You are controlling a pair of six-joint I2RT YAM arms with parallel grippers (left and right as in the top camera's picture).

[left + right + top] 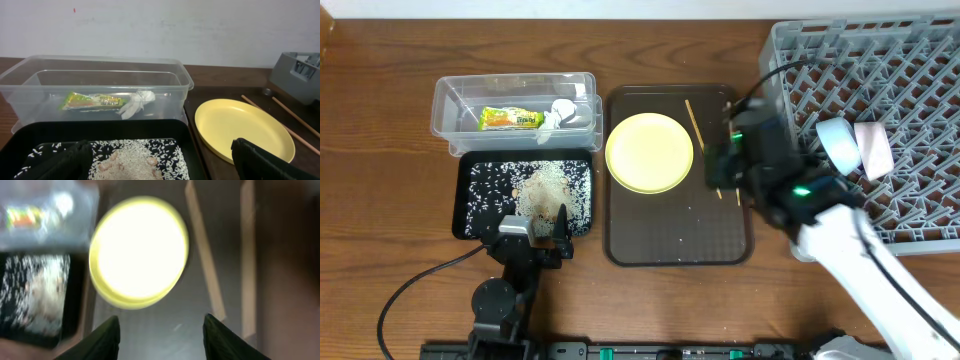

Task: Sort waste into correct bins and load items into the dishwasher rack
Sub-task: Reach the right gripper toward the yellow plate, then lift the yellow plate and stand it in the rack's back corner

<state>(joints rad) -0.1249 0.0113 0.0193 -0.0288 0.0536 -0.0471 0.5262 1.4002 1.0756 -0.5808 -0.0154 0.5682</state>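
The snack wrapper (512, 118) and white scrap (552, 115) lie in the clear tub (450, 100). Rice grains (545, 190) fill the black tray (465, 222). The yellow plate (650, 152) and two chopsticks (695, 125) lie on the brown serving tray (680, 235). The light blue bowl (838, 143) and pink bowl (873, 150) sit in the grey rack (910, 60). My left gripper (535, 235) is open and empty at the black tray's front edge (160, 170). My right gripper (718, 168) is open and empty above the chopsticks (205, 260), right of the plate (137, 250).
The left wrist view shows the tub (100, 80), wrapper (90, 101), scrap (135, 103), rice (135, 160), plate (242, 127) and a rack corner (300, 75). A few stray grains lie on the serving tray. The right wrist view is blurred.
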